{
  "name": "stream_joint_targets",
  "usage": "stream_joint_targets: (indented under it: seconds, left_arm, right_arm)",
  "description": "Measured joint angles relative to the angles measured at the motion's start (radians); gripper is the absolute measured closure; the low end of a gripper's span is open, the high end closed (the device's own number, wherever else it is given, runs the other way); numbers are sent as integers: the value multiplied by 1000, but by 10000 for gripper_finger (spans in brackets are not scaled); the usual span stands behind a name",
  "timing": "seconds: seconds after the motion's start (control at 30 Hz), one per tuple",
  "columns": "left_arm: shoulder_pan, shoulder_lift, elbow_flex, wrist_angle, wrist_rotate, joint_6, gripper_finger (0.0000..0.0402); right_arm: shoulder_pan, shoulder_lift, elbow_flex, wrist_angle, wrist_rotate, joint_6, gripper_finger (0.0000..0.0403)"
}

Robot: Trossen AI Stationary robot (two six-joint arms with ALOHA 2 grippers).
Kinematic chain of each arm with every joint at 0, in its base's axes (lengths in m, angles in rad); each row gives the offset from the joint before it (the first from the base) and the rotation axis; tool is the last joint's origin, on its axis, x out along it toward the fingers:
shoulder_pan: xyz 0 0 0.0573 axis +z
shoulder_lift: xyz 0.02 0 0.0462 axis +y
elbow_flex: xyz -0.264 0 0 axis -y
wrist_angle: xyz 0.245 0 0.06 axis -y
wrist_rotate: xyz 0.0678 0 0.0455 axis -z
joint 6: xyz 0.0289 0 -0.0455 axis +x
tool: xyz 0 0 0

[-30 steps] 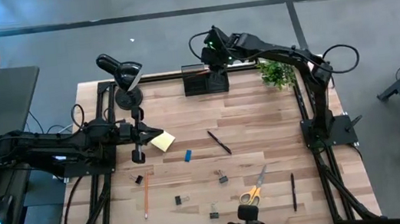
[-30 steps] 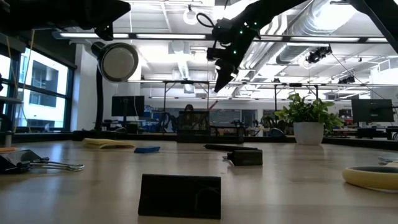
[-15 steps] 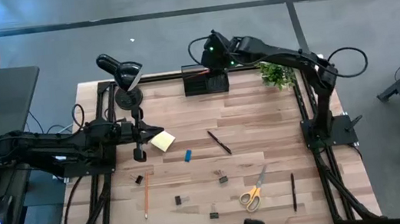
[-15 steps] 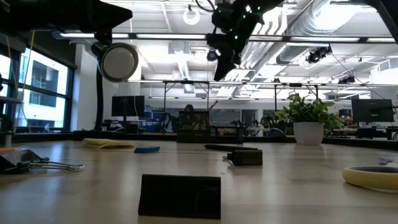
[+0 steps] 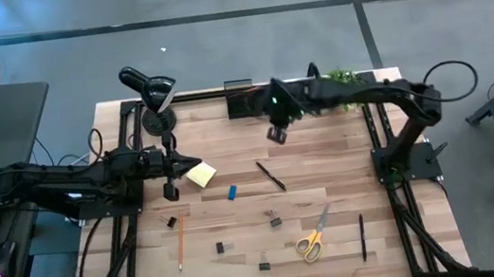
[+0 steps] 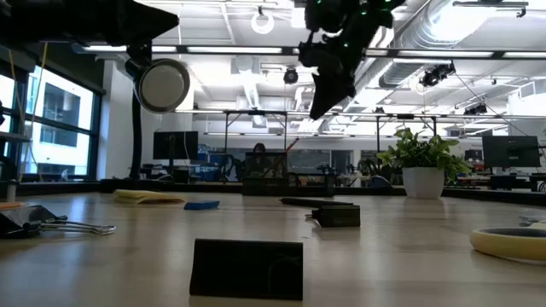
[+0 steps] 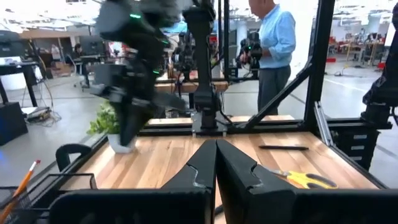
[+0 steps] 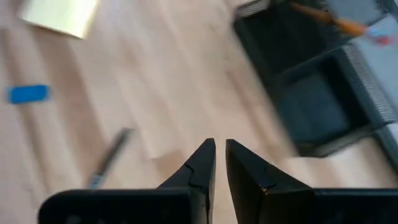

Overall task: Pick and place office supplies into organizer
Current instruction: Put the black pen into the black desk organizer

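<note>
Since a second ago, our right gripper (image 5: 276,135) has come away from above the organizer (image 5: 251,98) at the far edge of the table (image 5: 327,161) and now hangs over bare wood beside it, well above the surface. We see only part of the organizer from above, since our right arm crosses it; the right wrist view shows one orange pencil (image 8: 323,17) lying in it, blurred. Our right fingers (image 8: 202,163) stand almost together with a thin gap between them, and nothing is held or touched. Our left gripper (image 5: 170,175) waits by the desk lamp (image 5: 151,96), just beside the yellow sticky-note pad (image 5: 201,174); its fingers (image 7: 239,167) are pressed together on nothing. Still out on the table lie the blue eraser (image 5: 231,193), two black pens (image 5: 270,176), another orange pencil (image 5: 180,241), the yellow-handled scissors (image 5: 313,235) and several small binder clips (image 5: 274,218), too small for us to make out in detail.
</note>
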Motion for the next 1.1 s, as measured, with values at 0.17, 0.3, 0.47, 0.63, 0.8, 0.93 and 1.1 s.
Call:
stream_joint_targets:
  seconds: [0.17, 0.3, 0.47, 0.63, 0.8, 0.93, 1.1]
  left_arm:
    - [0, -31, 0, -9, -73, -20, 401]
    - [0, -35, 0, -14, -85, -26, 401]
    - [0, -34, 0, -14, -92, -26, 401]
    - [0, -31, 0, -14, -79, -17, 401]
    - [0, -12, 0, 22, -44, -4, 401]
    - [0, 26, 0, 66, -46, 5, 401]
    - [0, 71, 0, 94, -49, 29, 401]
  right_arm:
    - [110, -72, -267, 267, 52, 195, 359]
    - [219, -91, -430, 494, 122, 313, 346]
    - [404, -65, -541, 692, 320, 372, 339]
    - [532, -29, -569, 762, 544, 393, 341]
    - [585, 44, -571, 765, 610, 435, 341]
    - [617, 118, -571, 801, 616, 519, 341]
    - [672, 197, -571, 894, 634, 544, 341]
